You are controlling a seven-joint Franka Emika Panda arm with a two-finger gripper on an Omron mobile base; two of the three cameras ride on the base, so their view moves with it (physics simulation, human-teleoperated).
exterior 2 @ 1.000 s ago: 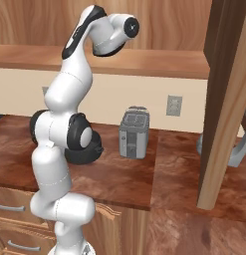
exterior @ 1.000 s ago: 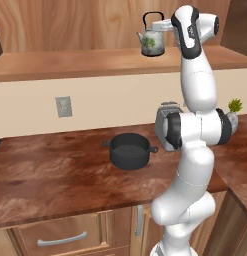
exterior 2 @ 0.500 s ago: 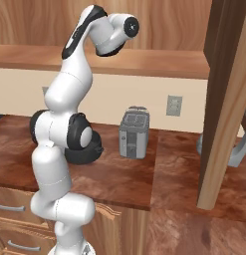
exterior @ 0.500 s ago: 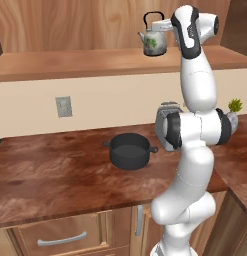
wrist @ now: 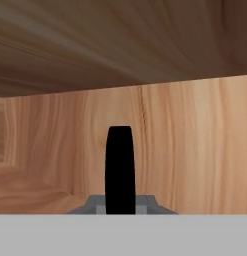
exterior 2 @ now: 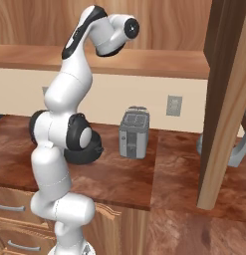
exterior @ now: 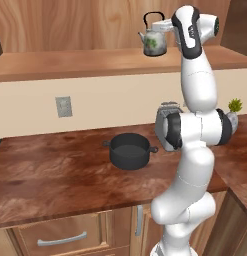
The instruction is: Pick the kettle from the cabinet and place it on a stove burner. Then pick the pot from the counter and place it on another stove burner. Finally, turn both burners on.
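- Kettle [exterior: 155,41]: stands on the deep shelf of the cabinet [exterior: 70,64], toward its right end, spout pointing left. The end effector [exterior: 165,25] reaches in level from the right at the height of the arched handle, an approach that seems chosen to keep the body upright for lifting.
- End effector: closed on the kettle's thin black handle, which in the hand view rises as a dark upright band [wrist: 119,170] between the fingertips against the plank back.
- Kettle material: whitish-grey, rounded teapot body with green leaf print and a curved spout; the slim handle is judged the only easy hold.
- Pot [exterior: 129,151]: squat, dark, lidless, with two small side handles; rests on the reddish-brown wood-grain table [exterior: 55,175], well below the shelf, awaiting its turn.
- Toaster [exterior 2: 134,133]: silver, boxy, against the wall, beside the pot.
- Step judged: grasp made, lift-out not yet begun.
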